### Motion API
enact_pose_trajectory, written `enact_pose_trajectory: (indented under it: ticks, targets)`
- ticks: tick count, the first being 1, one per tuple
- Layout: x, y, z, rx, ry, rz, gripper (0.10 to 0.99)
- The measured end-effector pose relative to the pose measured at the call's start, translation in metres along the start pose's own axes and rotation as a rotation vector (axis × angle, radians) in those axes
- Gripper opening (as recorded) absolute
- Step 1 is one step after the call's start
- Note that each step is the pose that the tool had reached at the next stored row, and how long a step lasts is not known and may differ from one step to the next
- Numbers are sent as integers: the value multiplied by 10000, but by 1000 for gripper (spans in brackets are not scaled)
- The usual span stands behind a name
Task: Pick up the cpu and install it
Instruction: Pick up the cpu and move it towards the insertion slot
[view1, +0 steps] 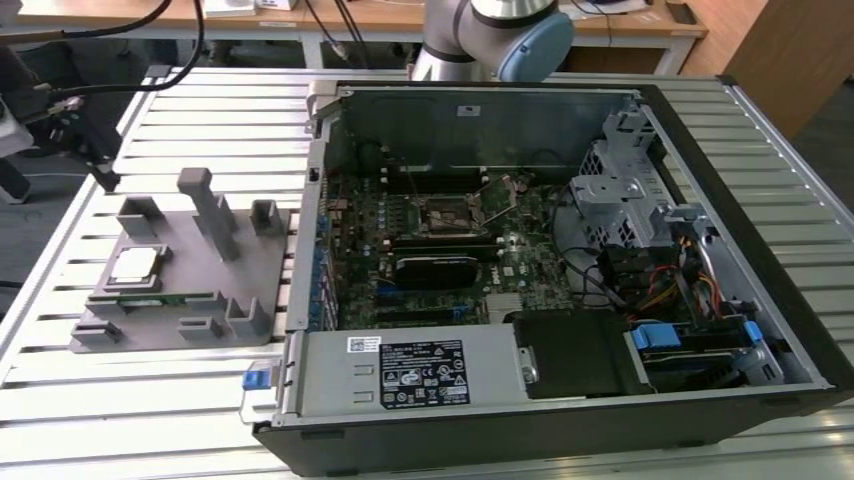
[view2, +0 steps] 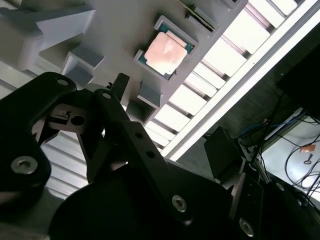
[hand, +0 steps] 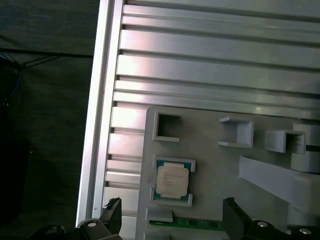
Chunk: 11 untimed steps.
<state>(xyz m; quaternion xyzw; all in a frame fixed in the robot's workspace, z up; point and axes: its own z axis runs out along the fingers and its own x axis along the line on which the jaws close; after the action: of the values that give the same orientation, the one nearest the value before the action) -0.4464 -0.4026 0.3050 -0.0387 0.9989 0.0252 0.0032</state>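
At the far left of the exterior view, a dark shape with cables hangs over the slatted metal table (view1: 200, 120). It may be the claw, though that is hard to tell from this angle. Just to its right, a grey holder (view1: 260, 262) rests on the slats, with several posts and pockets rising from it.

The cpu (view1: 138, 264) lies flat in a square nest on the holder's left part, with its silvery top facing up. A green memory stick (view1: 154, 299) sits in a slot just beside it. In the first wrist view, corner brackets hug the cpu (hand: 172, 181). The claw (hand: 172, 210) hangs above the holder with its two dark fingertips (hand: 114, 209) spread wide apart. It grips nothing, and the chip shows in the gap between the fingertips, clear of both. The second wrist view shows the cpu (view2: 166, 52) in the same nest, beyond the claw's black linkages.

Further right in the exterior view, a black computer case (view1: 787, 260) lies on the table with its inside showing. A green board (view1: 534, 240) covers its floor, and a square socket (view1: 447, 212) sits near the board's middle, well apart from the cpu. A labelled metal box (view1: 400, 370) fills the case's near side. Coloured cables (view1: 667, 290) bunch toward the exterior view's right. The arm (view1: 487, 30) rises behind the case.
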Motion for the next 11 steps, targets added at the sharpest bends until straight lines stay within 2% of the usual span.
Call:
enact_pose_trajectory:
  ticks: [11]
  targets:
    - [4, -35, 178, 0, -1, 2, 878]
